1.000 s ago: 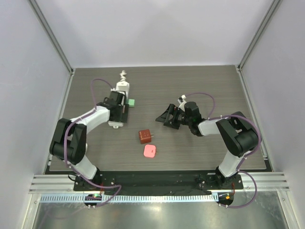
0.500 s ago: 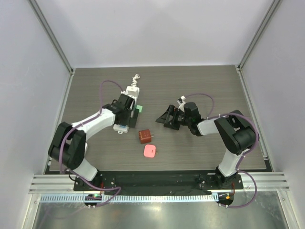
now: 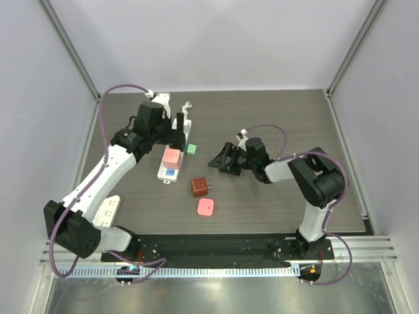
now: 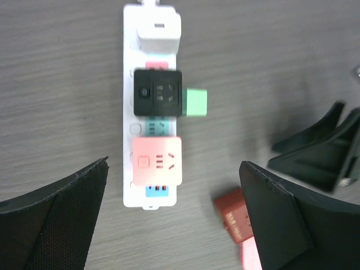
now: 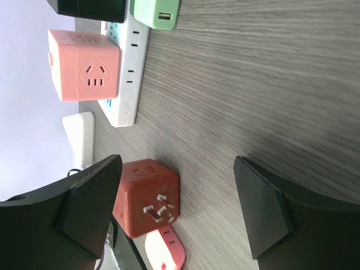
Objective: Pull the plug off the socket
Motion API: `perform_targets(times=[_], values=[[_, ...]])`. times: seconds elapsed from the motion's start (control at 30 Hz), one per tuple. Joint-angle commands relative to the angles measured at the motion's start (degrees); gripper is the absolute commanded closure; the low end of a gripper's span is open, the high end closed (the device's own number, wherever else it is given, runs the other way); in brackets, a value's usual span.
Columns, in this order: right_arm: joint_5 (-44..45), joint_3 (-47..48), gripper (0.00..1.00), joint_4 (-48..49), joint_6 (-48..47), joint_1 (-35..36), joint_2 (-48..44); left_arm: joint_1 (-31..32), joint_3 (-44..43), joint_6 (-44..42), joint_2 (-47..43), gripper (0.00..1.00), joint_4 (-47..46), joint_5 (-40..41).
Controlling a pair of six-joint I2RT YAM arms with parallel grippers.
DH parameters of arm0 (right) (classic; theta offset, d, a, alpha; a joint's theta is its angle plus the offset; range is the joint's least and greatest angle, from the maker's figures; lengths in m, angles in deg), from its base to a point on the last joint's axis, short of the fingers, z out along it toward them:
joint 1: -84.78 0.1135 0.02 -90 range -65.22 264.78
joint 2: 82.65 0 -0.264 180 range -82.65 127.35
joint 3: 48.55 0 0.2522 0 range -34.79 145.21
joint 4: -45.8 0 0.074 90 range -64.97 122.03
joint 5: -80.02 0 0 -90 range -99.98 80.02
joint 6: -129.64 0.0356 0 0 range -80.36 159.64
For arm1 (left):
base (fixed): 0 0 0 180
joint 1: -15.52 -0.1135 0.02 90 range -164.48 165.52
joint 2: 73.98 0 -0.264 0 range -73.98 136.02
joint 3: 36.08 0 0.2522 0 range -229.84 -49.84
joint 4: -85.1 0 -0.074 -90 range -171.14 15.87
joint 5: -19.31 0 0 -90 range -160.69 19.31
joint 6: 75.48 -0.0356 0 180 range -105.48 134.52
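- Left gripper point(image 4: 174, 163) hangs above the socket point(image 4: 132, 194), jaws spread wide with nothing between them. The pink cube plug point(image 4: 157, 160) sits right under the gap.
- The socket lies left of centre on the wood-grain table point(image 3: 294, 118). It's a long white strip running near to far. A white plug point(image 4: 160, 34) sits at its far end, then a black cube plug point(image 4: 158, 93), then the pink one nearest.
- Right gripper point(image 5: 177, 159) is low on the right, well apart from the strip, open and empty.
- Risk: nothing pins the strip and it looks light, so a pull could lift the whole thing instead of freeing a plug.
- Risk: the cubes are smooth, round-edged plastic, and a shallow pinch may slide off.
- Risk: black and pink stand close together, so a stray finger could jam between them.
- A green cube point(image 4: 195, 103) touches the black one's side; I can't tell whether it's plugged in.
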Motion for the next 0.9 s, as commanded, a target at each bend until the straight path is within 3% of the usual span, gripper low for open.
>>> perform_targets(times=[0.0,0.07,0.2,0.4,0.6,0.73,0.87], values=[[0.9,4.3,0.14,-0.8,-1.6,1.5,3.2,-2.2,-4.9,2.2,2.8,0.02,2.4,-4.1],[0.8,6.2,0.15,-0.4,-0.4,1.8,4.2,-3.7,-7.2,3.4,4.9,0.08,2.0,-7.0],[1.8,11.8,0.18,-1.0,0.5,2.3,7.0,-7.5,-5.2,8.6,9.4,0.54,-5.8,-16.8],[-0.1,18.9,0.23,-1.2,2.8,2.6,13.7,-10.5,-3.7,12.7,14.1,0.84,-11.5,-23.4],[-0.8,24.0,0.28,-0.1,6.1,2.7,18.9,-12.5,0.7,15.8,15.6,0.97,-16.7,-26.6],[-0.8,26.3,0.29,-0.4,5.1,2.9,19.7,-13.5,0.7,15.4,17.3,0.97,-16.5,-26.1],[1.2,31.2,0.27,-10.8,0.5,2.9,20.8,-13.5,0.3,15.5,18.5,0.98,-15.9,-26.8]])
